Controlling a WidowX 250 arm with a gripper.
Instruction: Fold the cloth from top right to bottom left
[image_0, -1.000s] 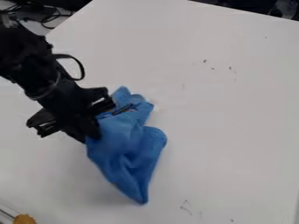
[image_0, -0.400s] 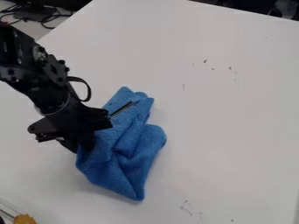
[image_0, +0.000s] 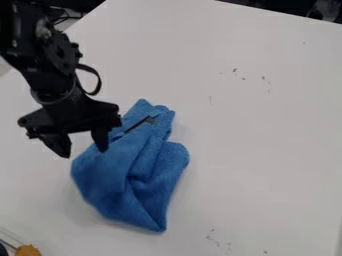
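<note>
The black gripper hangs at the upper left edge of the cloth, open, its two fingers spread apart with nothing between them. One fingertip is beside or just over the cloth's left side; whether it touches is unclear. The blue cloth lies bunched and folded on the white table, a narrow end pointing up and a pointed corner toward the bottom. A dark strip shows on its upper part.
The white table has small dark marks at the upper right and lower right. An orange-brown object stands at the bottom left corner. Cables lie beyond the table's upper left edge.
The gripper has let go of the cloth and risen a little, its fingers now spread. The cloth's left side has moved left and down, spreading out wider.
</note>
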